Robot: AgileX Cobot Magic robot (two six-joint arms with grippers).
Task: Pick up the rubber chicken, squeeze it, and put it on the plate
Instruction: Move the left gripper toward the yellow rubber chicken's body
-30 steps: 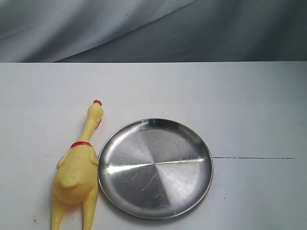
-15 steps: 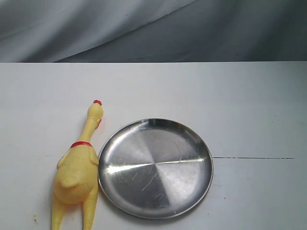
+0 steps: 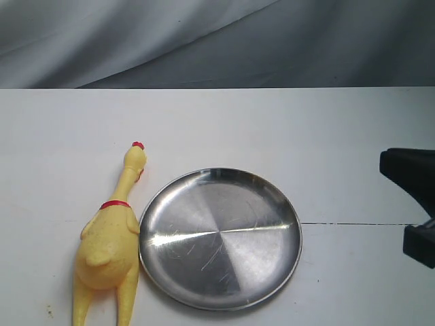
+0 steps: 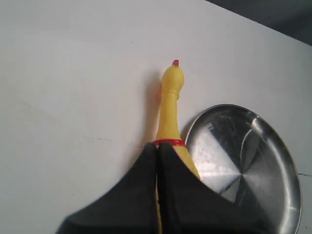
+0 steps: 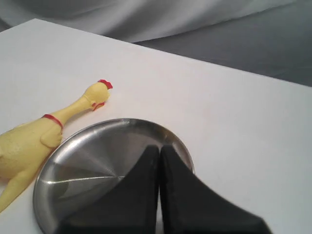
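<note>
The yellow rubber chicken lies on the white table, head with red comb pointing away, its body touching the left rim of the silver plate. My left gripper is shut and holds nothing; in the left wrist view its tips sit over the chicken's red collar, hiding the body, with the plate beside them. It does not show in the exterior view. My right gripper is also shut and empty, seen over the plate's far side, apart from the chicken.
A black part of my right arm shows at the right edge of the exterior view. A thin dark line runs across the table right of the plate. Grey cloth hangs behind the table's back edge.
A black part of the right arm has come into the exterior view at its right edge. The chicken and the plate have not moved.
</note>
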